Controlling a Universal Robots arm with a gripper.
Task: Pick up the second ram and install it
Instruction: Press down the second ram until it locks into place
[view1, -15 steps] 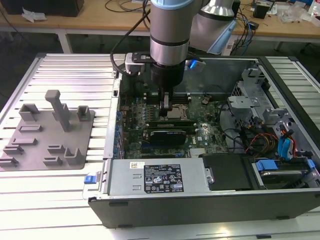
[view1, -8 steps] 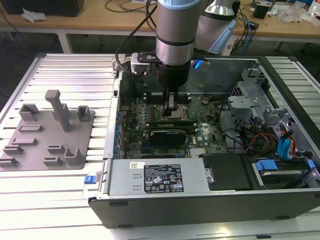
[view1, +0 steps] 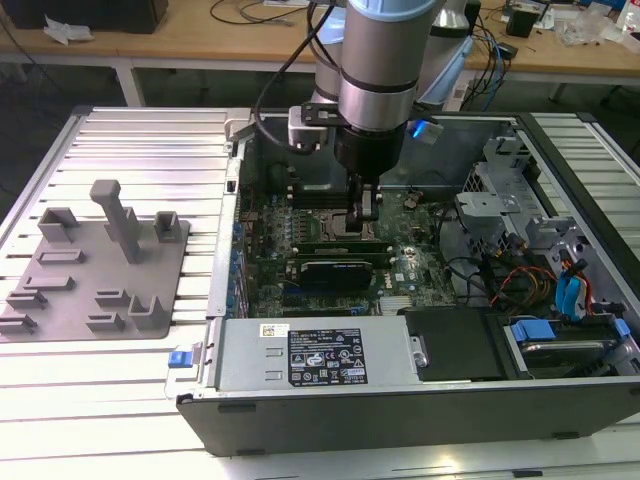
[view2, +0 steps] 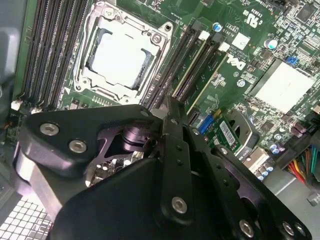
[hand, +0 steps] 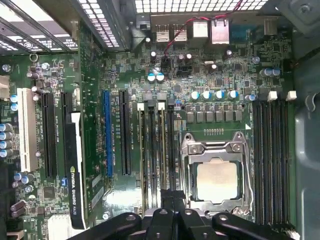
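Observation:
My gripper (view1: 364, 228) reaches down inside the open computer case, and its black fingers (view2: 170, 107) are shut together. The tips hover over the bank of memory slots between the silver CPU socket (hand: 216, 180) and the expansion slots. The second ram (hand: 162, 145) is a thin green stick standing on edge in one of those slots, directly under the fingertips (hand: 172, 196). In the second wrist view the second ram (view2: 204, 65) runs out from beneath the fingers. In the exterior view the second ram (view1: 335, 240) lies level. I cannot tell whether the tips touch it.
A black expansion card (view1: 335, 270) stands upright close beside the memory slots. More empty slots (hand: 270, 160) line the far side of the socket. The power supply (view1: 320, 355) and drive cage (view1: 490, 210) box in the board. A grey fixture tray (view1: 100, 260) lies outside the case.

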